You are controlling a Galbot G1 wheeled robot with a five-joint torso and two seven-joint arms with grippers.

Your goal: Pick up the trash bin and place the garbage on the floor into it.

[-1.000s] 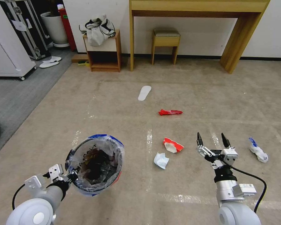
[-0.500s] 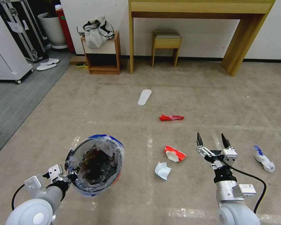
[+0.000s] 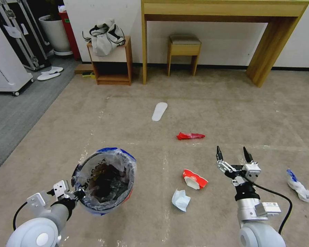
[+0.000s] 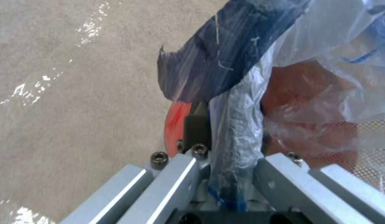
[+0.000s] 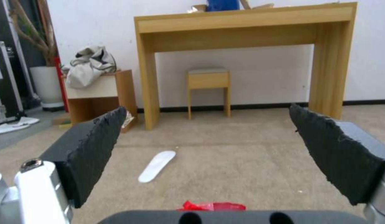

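My left gripper [image 3: 79, 192] is clamped on the rim of the trash bin [image 3: 104, 180], with the blue-edged plastic liner pinched between its fingers [image 4: 196, 124], and the bin hangs tilted with its mouth up and open toward me; my right gripper [image 3: 232, 157] hovers above the floor [image 3: 127, 113] with its jaws spread wide and nothing between them; just to its left and a little nearer me lies the red-white carton [image 3: 194, 178], with the crumpled white paper [image 3: 180, 200] nearer me than that on the same side, while the red wrapper [image 3: 190, 136] sits ahead of my fingertips and a white-and-blue scrap [image 3: 298, 187] lies off to the right; to do the pick well, I judge I should swing left over the carton, tip the wrist downward, and straddle its short side before closing; it looks light and crushable, so a gentle squeeze should do; meanwhile I should keep the bin level and near, since the liner may slip in my hold.
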